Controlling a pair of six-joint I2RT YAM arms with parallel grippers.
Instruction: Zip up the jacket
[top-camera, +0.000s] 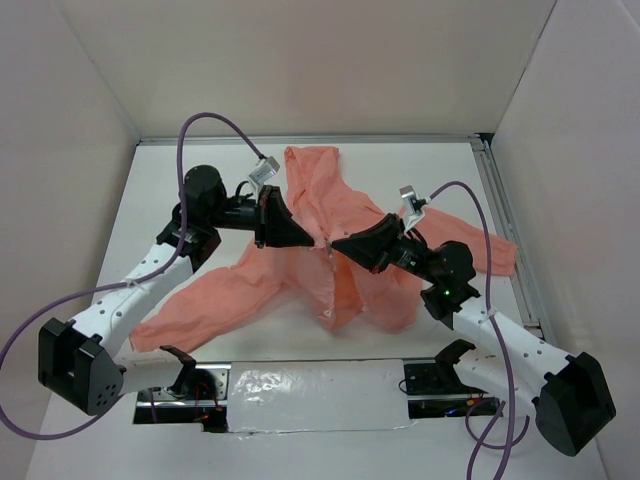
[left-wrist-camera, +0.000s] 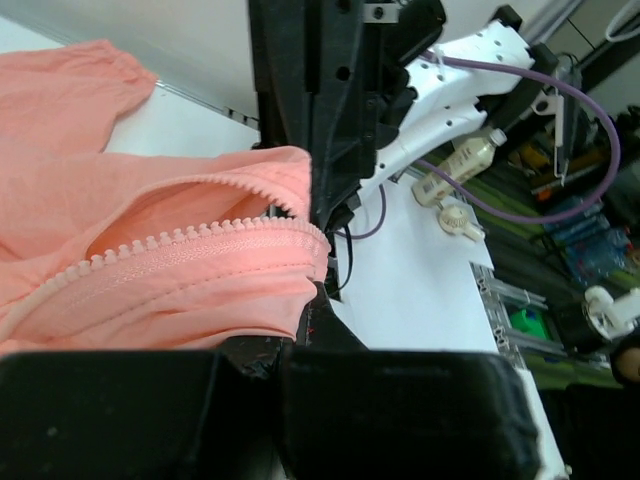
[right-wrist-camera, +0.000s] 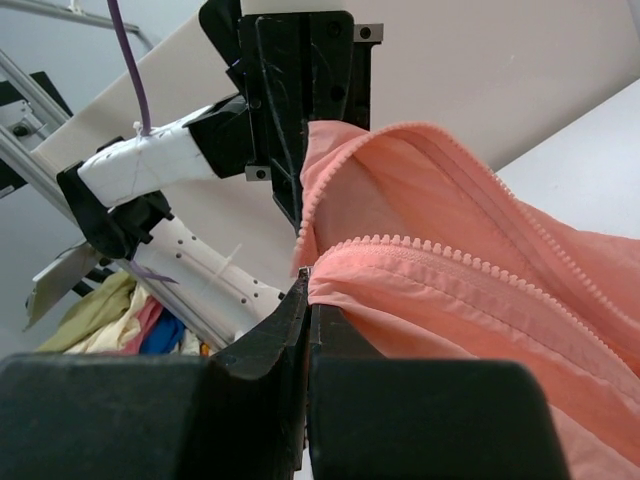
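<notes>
Okay, both grippers meet over the middle of the jacket (top-camera: 318, 190), so in the top view you don't get the pinch itself. The left gripper (top-camera: 312, 240) and right gripper (top-camera: 338, 244) sit tip to tip and cover the front opening there. The zipper slider can't be made out in any view.

In the left wrist view the finger bases fill the bottom of the frame and fabric drapes over the tip, hiding the contact. The jaws are together and the zipper teeth (left-wrist-camera: 190, 240) run right up to them, so read it as clamped on the jacket's front edge. The right wrist view is clearer: the jaws are pressed together with the salmon edge nipped at the very tip, and the other row of teeth arches up to the left gripper opposite.

The hem (top-camera: 335, 308) is bunched in folds and hard to read.

The jacket lies mid-table, with the front lifted off the surface between the two tips. Its hood (top-camera: 312, 165) points at the far wall. The near-left sleeve (top-camera: 205, 305) trails toward the left arm, and the right-hand sleeve (top-camera: 485, 250) stops just short of the rail (top-camera: 505, 230) on the right edge.

You have bare table (top-camera: 400, 160) either side of the hood. A shiny strip (top-camera: 310, 385) lies between the arm bases at the near edge. Walls close in on the left, far and right sides.
</notes>
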